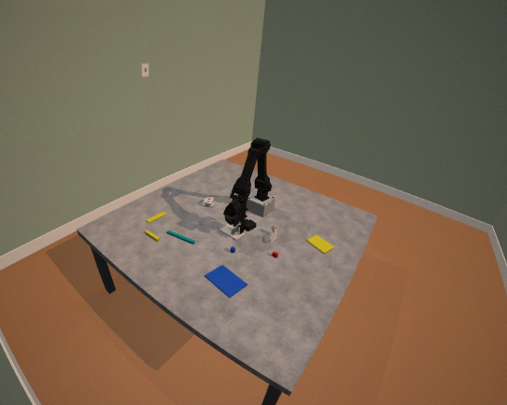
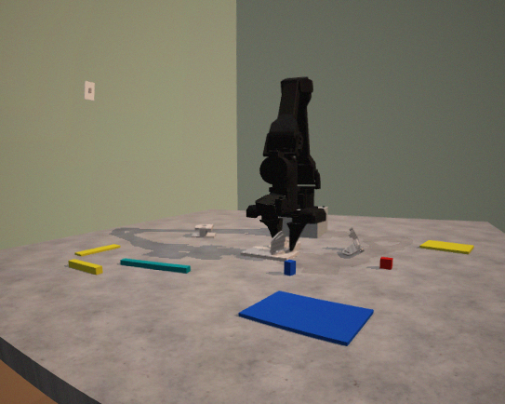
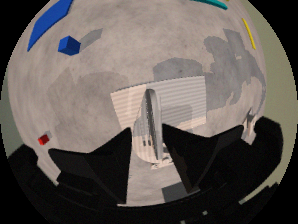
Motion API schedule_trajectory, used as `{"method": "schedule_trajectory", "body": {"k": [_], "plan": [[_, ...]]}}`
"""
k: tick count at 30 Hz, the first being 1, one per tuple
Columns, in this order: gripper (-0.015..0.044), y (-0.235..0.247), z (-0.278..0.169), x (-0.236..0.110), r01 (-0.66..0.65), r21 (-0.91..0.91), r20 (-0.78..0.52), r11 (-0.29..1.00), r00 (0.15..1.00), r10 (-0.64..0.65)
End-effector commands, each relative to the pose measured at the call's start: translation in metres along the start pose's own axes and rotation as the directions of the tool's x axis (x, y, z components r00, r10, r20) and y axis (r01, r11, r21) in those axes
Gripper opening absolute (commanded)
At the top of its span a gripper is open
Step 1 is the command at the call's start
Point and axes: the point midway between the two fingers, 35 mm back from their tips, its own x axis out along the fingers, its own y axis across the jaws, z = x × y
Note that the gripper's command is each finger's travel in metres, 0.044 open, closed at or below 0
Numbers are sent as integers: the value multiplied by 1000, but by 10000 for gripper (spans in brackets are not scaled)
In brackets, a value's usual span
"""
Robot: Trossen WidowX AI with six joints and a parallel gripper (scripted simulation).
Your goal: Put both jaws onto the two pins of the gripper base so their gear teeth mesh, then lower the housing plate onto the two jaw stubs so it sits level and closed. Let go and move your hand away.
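My gripper [image 2: 284, 243] [image 3: 145, 128] is shut on a pale jaw [image 2: 277, 242] [image 3: 153, 117], which stands upright between the fingertips, low over the gripper base. The gripper base [image 1: 236, 235] [image 2: 254, 252] [image 3: 187, 92] is a flat white plate on the table; its pins are mostly hidden by the jaw and fingers. Whether the held jaw sits on a pin cannot be told. The other jaw [image 1: 270, 237] [image 2: 352, 249] lies to the right of the base, on the table. The housing plate [image 1: 209, 202] [image 2: 204, 227] stands at the back left, away from the arm.
Near the base are a blue block [image 1: 232, 249] [image 2: 289, 267] [image 3: 69, 45] and a red cube [image 1: 274, 254] [image 2: 386, 262] [image 3: 44, 139]. A blue slab [image 1: 226, 281] [image 2: 307, 317] lies in front, a yellow slab [image 1: 320, 244] [image 2: 446, 247] right, a teal bar [image 1: 180, 237] [image 2: 154, 265] and two yellow bars left.
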Motion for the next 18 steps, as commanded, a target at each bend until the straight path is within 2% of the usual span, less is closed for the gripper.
{"method": "schedule_trajectory", "body": {"k": [1,2,6,18], "plan": [[134,0,0,0,-2,3,0,1000,1000,2],[134,0,0,0,-2,3,0,1000,1000,2],[224,0,0,0,0,0,0,1000,1000,0],[224,0,0,0,0,0,0,1000,1000,0]]}}
